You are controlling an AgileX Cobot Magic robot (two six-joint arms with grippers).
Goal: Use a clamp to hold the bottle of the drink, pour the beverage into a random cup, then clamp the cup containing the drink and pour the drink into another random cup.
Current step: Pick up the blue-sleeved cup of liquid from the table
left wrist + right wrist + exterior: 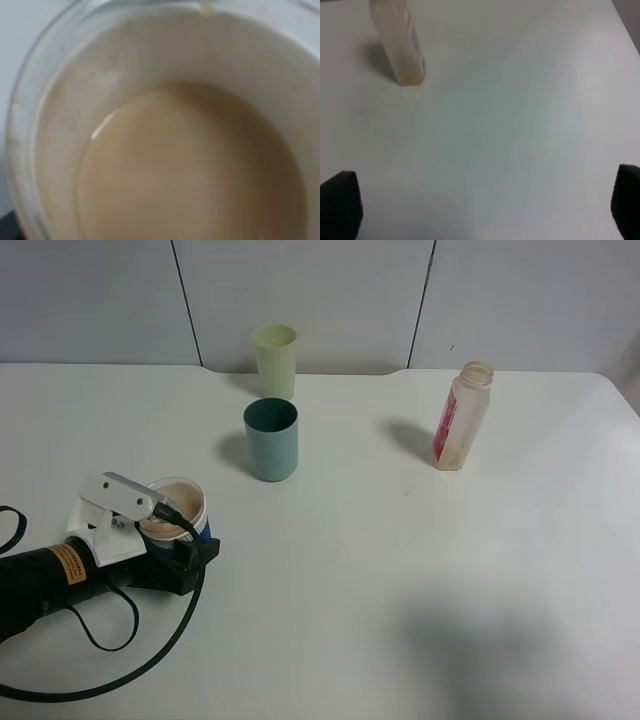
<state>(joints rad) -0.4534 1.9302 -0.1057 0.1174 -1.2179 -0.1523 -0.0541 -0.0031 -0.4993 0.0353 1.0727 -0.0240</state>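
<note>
The white table [420, 580] is mostly bare, which leaves room to swing a cup across it. The left arm [45, 578] lies low over the near left corner. The left gripper [168, 526] is clamped on the blue-and-white cup [180, 502], with its white camera mount to the left of the cup and a black finger on the near side. I'd say that side-on hold keeps the mouth free for pouring. Whether the cup rests on the table or is just off it, I cannot tell. The right gripper [482, 207] hangs wide open over bare table, holding nothing. The drink bottle [461, 417] stands upright and uncapped well off to the right, nearly empty by the look of it and clear of any pouring path. The teal tumbler [271, 440] stands near the middle, beyond and to the right of the gripped cup, and is the likely target. The pale yellow-green tumbler [275, 360] is just behind it. The cup itself is short, with a white upper band and a sliver of blue below. The left wrist camera looks straight into its tan interior, where the milky beige drink [190, 175] covers the bottom and faint smears run up the wall.
</note>
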